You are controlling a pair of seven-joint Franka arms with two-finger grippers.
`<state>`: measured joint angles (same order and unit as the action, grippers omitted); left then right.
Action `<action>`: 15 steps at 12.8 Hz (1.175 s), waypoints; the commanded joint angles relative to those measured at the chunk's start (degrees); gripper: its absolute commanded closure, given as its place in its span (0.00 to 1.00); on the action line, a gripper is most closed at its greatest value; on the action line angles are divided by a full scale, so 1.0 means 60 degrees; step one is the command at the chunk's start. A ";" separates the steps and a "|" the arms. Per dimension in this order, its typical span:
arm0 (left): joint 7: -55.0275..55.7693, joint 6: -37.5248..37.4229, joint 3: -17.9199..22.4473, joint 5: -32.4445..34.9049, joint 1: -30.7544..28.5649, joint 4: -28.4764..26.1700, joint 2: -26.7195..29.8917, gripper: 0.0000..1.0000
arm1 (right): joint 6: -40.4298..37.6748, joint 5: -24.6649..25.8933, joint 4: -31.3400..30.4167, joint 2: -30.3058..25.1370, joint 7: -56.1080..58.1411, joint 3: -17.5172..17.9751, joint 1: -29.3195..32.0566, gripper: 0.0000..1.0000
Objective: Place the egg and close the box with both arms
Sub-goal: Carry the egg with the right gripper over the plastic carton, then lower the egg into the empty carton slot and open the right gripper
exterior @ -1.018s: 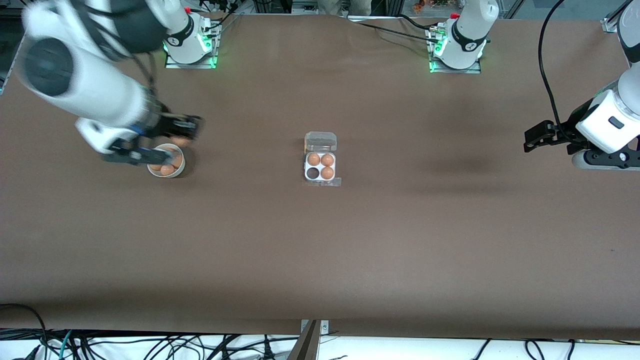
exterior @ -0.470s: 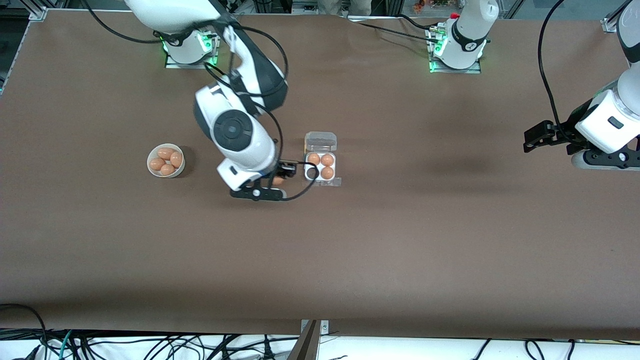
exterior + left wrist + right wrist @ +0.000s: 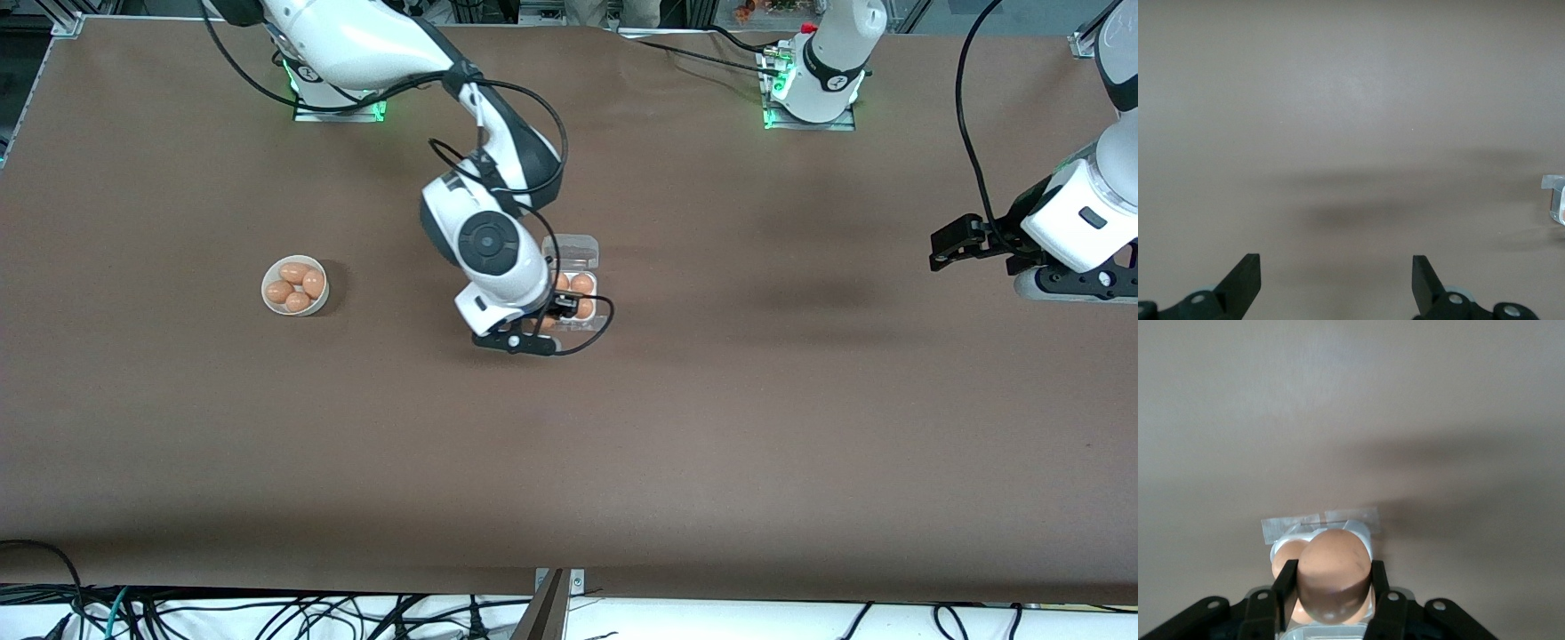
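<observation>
The right arm (image 3: 484, 236) reaches out from its base and bends down over the box (image 3: 573, 289), its wrist tilted so that the right tool (image 3: 553, 311) hangs just above the carton's tray. That tool is clamped on the egg (image 3: 1335, 570): in the right wrist view both black fingers (image 3: 1285, 587) press against the egg's sides, and the egg sits directly over the box, with a whitish cell rim and another egg showing under it. The box stands on the brown counter (image 3: 622, 444) with its clear lid (image 3: 582, 251) open, lying flat on the side of the tray farther from the front camera. A round white bowl (image 3: 295, 286) with several eggs stands well apart from the box, toward the right arm's end of the counter.

The left arm (image 3: 1080, 218) waits well apart from the box, at its own end of the counter. The left tool (image 3: 1337, 283) is released, its fingers spread wide over bare counter.
</observation>
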<state>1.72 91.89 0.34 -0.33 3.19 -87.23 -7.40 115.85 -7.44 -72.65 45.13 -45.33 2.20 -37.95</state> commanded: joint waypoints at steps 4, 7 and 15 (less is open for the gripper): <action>0.0036 0.0037 0.0002 -0.0194 0.0010 -0.0008 0.0031 0.00 | 0.0144 0.0097 0.0096 0.0549 -0.0589 -0.0132 -0.0514 1.00; 0.0036 0.0037 0.0002 -0.0194 0.0010 -0.0008 0.0031 0.00 | 0.0350 0.0126 -0.0094 0.0549 -0.0649 -0.0147 -0.0574 1.00; 0.0108 0.0008 -0.0276 -0.0223 0.0039 -0.0008 0.0031 0.00 | 0.0219 0.0170 -0.0022 0.0462 -0.0591 -0.0176 -0.0501 0.00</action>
<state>1.72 91.89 -0.55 -0.33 3.44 -87.23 -7.40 117.48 -6.97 -73.00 48.55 -48.40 1.77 -40.66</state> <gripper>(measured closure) 0.000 0.022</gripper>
